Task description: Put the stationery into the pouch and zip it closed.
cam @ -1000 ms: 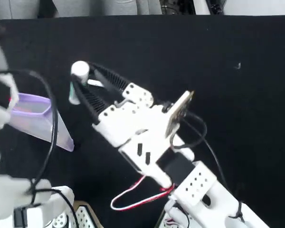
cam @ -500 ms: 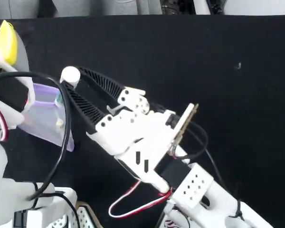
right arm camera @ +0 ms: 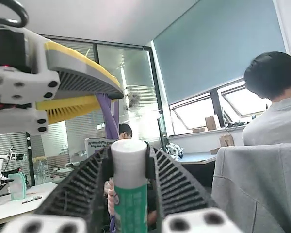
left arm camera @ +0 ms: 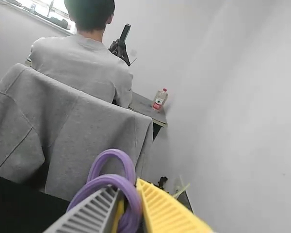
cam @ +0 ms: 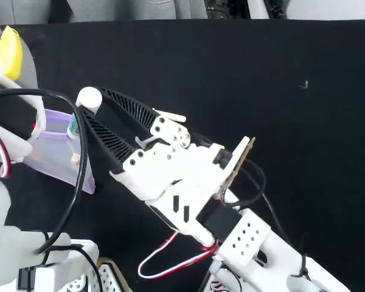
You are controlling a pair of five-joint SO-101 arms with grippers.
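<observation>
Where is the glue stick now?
High view: the glue stick is clamped in the right tool, at the picture's left, its green end over the opening of the purple pouch.

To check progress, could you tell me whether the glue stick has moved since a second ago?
Yes: the glue stick, in the right pincer, shifted left across the black table, toward the pouch.

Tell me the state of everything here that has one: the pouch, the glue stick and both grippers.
pouch: mouth open, held up by its purple loop.
glue stick: capped, gripped, green end at the pouch's mouth.
left gripper: shut on the purple loop.
right gripper: shut on the glue stick.
</observation>
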